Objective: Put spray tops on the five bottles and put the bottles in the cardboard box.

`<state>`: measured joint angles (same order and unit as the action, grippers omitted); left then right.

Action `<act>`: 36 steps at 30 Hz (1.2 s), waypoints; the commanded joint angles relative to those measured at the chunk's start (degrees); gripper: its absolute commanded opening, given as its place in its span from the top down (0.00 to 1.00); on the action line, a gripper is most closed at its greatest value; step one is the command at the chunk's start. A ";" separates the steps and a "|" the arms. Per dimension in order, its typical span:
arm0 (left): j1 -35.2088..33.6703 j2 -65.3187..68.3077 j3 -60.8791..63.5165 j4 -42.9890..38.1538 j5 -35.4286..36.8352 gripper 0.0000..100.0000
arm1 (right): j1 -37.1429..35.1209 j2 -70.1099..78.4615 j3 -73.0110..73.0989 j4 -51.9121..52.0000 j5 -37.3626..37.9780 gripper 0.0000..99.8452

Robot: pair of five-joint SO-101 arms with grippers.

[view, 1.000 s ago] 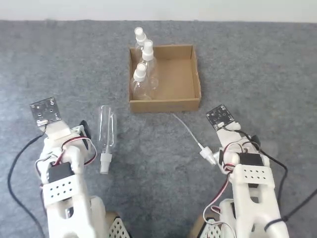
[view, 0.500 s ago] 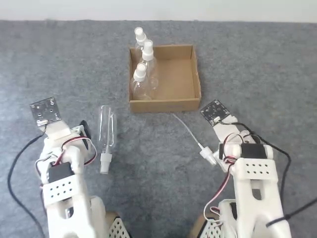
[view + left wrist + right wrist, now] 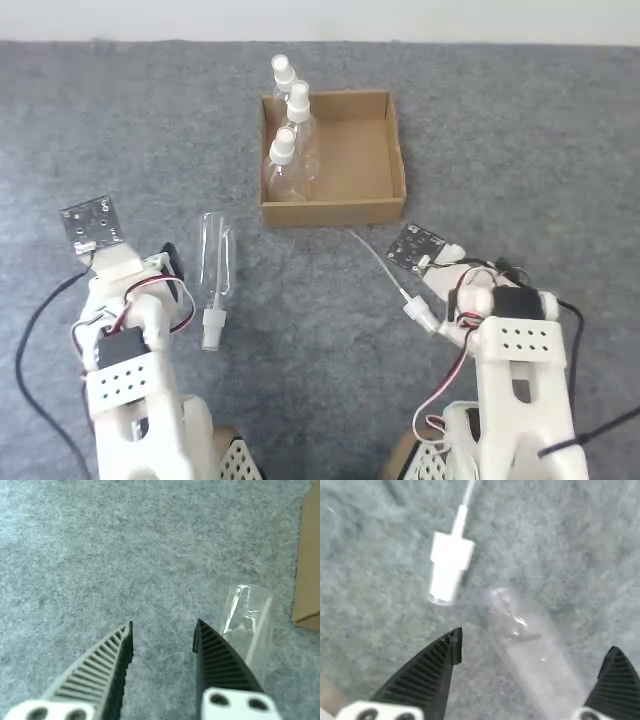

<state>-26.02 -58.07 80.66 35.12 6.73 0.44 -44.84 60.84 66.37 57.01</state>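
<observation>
Three capped bottles (image 3: 285,150) stand along the left side of the cardboard box (image 3: 395,150). Left of the box's front a clear bottle (image 3: 215,262) (image 3: 247,620) lies on the carpet with a white spray top (image 3: 213,326) at its near end. My left gripper (image 3: 164,627) is open just beside it, nothing between the fingers. A loose spray top (image 3: 418,312) (image 3: 447,570) with a long thin tube lies before the box's right front corner. My right gripper (image 3: 535,645) hangs wide open over another clear bottle (image 3: 530,645) lying next to that top.
Grey carpet (image 3: 520,150) covers the whole table, with free room right of the box and at the far left. The box's right half holds nothing. The right arm's body (image 3: 510,345) covers the carpet under it in the high view.
The right arm's wrist has swung left and risen slightly. The left arm, the bottles and the box have not moved.
</observation>
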 commanded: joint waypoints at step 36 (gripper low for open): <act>0.26 -0.88 -0.48 -1.49 -0.53 0.81 | 6.81 38.64 -25.67 -1.63 10.02 0.65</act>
<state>-26.02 -58.07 80.66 35.12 6.73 6.51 -7.12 40.00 65.67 69.58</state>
